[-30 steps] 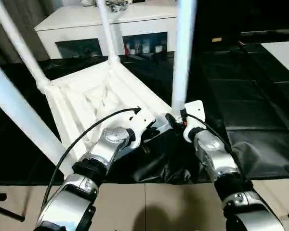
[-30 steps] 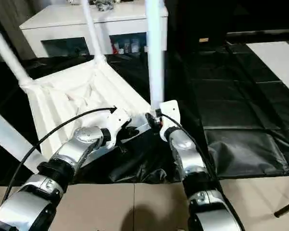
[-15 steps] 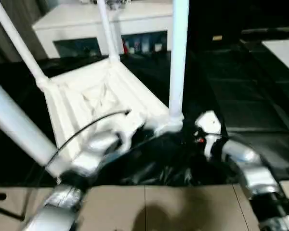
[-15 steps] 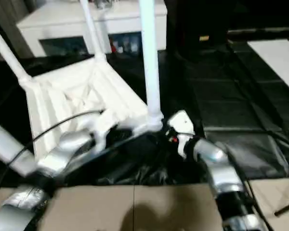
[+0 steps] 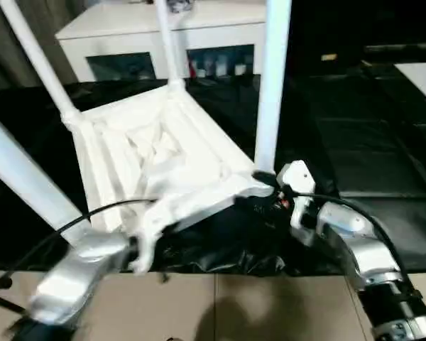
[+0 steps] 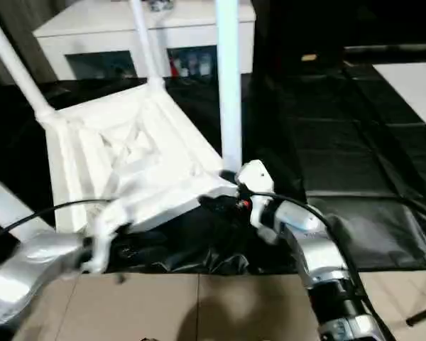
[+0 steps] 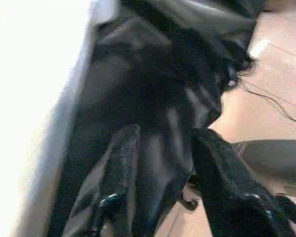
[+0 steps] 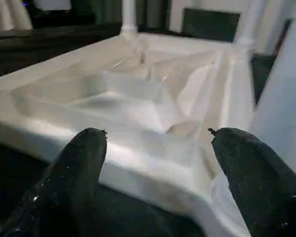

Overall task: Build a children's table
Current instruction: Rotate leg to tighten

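The children's table (image 5: 163, 153) lies upside down on a black sheet (image 5: 355, 142) spread over the floor, its ribbed underside facing up. All four white legs (image 5: 270, 85) appear seated in the corner sockets: one rises at the near right corner, two stand at the far corners toward the white cabinet (image 5: 163, 35), and a fourth leans out at the near left. The right gripper (image 8: 155, 148) sits just beside the near right corner, pointed across the ribbed underside; its two black fingers stand wide apart with nothing between them. The left gripper (image 7: 163, 163) is near the front edge, over the crumpled sheet, its fingers parted and empty (the head view of that arm is blurred, so its exact distance from the tabletop cannot be fixed). Judgement: assembly of the legs looks complete or nearly so, and the step in hand is a release after seating or tightening the near right leg. The next move would likely call for checking each leg is firm, then taking the tabletop's edge with both grippers to turn the table onto its feet, minding the loose sheet underfoot.
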Tool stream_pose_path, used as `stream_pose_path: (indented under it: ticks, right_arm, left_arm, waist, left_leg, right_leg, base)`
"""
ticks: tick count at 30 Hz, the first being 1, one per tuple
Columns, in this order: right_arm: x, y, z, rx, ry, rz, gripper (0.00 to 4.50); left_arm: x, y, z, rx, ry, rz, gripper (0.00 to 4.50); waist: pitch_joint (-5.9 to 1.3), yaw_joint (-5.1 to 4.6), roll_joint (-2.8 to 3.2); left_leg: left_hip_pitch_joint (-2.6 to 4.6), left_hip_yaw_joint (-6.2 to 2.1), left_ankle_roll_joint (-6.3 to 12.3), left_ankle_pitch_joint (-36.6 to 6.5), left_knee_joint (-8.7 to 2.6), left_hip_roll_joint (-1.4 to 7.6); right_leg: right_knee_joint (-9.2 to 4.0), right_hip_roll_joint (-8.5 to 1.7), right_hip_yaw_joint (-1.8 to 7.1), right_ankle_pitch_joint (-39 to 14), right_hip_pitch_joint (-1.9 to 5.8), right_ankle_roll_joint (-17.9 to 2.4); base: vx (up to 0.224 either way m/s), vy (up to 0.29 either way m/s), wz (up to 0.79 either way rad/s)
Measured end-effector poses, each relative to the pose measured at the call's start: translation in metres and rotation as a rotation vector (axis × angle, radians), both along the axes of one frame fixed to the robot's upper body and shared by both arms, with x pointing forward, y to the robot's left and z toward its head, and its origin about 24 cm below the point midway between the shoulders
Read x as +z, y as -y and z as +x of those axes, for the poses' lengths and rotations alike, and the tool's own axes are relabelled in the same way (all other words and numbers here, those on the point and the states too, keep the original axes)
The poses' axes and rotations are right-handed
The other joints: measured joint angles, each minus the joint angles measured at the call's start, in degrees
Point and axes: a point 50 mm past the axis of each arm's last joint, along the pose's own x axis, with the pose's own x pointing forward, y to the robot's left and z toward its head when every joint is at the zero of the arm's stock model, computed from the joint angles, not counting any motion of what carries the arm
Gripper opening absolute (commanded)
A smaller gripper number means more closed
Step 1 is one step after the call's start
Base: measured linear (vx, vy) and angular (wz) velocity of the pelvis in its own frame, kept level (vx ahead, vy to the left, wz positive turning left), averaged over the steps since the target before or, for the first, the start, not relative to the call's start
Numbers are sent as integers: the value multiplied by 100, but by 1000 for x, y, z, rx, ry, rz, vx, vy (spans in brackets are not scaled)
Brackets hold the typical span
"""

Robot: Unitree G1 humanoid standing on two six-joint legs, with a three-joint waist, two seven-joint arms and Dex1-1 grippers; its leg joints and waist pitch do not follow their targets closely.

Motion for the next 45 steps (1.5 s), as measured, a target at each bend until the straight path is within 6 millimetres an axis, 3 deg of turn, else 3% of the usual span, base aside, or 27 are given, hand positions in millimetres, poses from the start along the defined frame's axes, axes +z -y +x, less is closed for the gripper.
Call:
stream_pose_path:
  ticks: [8, 14, 20, 23, 24, 29, 34, 39, 41, 42, 43, 44, 45]
  right_arm:
    - [2, -10, 12, -87, 9, 55, 379]
    - [9, -8, 20, -125, 43, 72, 379]
    - [16, 6, 20, -112, 95, 60, 379]
    - [14, 24, 15, -127, 86, 73, 379]
    - [13, 32, 14, -150, 79, 87, 406]
    - [15, 49, 9, -161, 72, 114, 447]
    - [15, 51, 10, -191, 85, 131, 450]
    - [28, 45, 32, -313, 132, 152, 450]
    - [33, 39, 41, -325, 139, 154, 450]
    - [33, 33, 44, -318, 131, 162, 450]
    - [29, 31, 45, -320, 114, 156, 450]
    - [22, 31, 46, -329, 85, 144, 450]
    - [21, 28, 48, -321, 72, 144, 450]
  left_arm:
    - [13, -37, -34, 112, -75, -16, 273]
    - [17, -48, -48, 156, -98, 8, 319]
    - [16, -58, -62, 259, -88, -126, 360]
    - [14, -66, -74, 351, 6, -230, 396]
    - [14, -72, -77, 380, 18, -226, 399]
    - [9, -86, -89, 464, 42, -222, 440]
    - [12, -92, -89, 520, 88, -245, 447]
    - [16, -97, -66, 633, 182, -253, 447]
    - [19, -95, -56, 673, 216, -248, 447]
    - [19, -96, -54, 691, 226, -237, 447]
    - [19, -96, -51, 699, 228, -235, 447]
    - [20, -96, -48, 703, 240, -232, 447]
    - [18, -97, -48, 711, 245, -230, 447]
  waist:
    - [22, -14, -93]
    - [44, 13, -149]
    - [45, 30, -154]
    - [35, 33, -194]
    - [30, 35, -217]
    - [14, 25, -254]
    - [22, 8, -261]
    - [64, 0, -276]
    - [112, -36, -196]
    - [142, -44, -162]
    - [150, -12, -174]
    - [138, 94, -247]
    - [112, 141, -393]
  left_leg:
    - [6, -7, -1, 0, -5, -3]
    - [8, -7, -1, 0, -5, -5]
    - [12, -5, -1, 0, -3, -11]
    - [14, -7, 0, 0, -2, -11]
    - [14, -11, -1, 0, -3, -7]
    - [42, -13, -1, 0, -6, -5]
    - [71, -16, -2, -1, -6, -7]
    - [95, -56, -5, -3, -10, -4]
    - [103, -134, -5, -4, -38, 7]
    - [103, -149, -6, -4, -99, 18]
    - [114, -101, -6, -4, -146, 20]
    - [129, 66, -5, -4, -169, 17]
    - [174, 141, -25, -16, -131, 8]
  right_leg:
    - [0, 12, 17, -3, -5, 4]
    - [-4, 52, 88, -3, -8, 5]
    - [-12, 76, 138, -3, -5, 5]
    - [-14, 77, 138, -5, 1, 7]
    - [-11, 82, 136, -5, 2, 9]
    - [-13, 85, 136, -11, 9, 18]
    - [-21, 85, 134, -12, 8, 19]
    - [-41, 89, 69, -13, -20, 20]
    - [-161, 102, -72, -13, 52, 19]
    - [-177, 96, -138, -57, 127, -20]
    - [100, 72, -147, -273, 119, -146]
    - [524, 76, -39, -490, 172, -180]
    - [564, 94, 137, -494, 123, 41]
  base:
    - [0, 0, 0]
    - [0, 0, 0]
    - [0, 0, 0]
    - [0, 0, 0]
    - [0, 0, 0]
    - [0, 0, 0]
    - [0, 0, 0]
    - [-50, -8, -3]
    - [-40, -1, -5]
    - [-111, 6, -6]
    - [-145, -21, 1]
    - [-104, -24, 4]
    - [5, -109, 12]
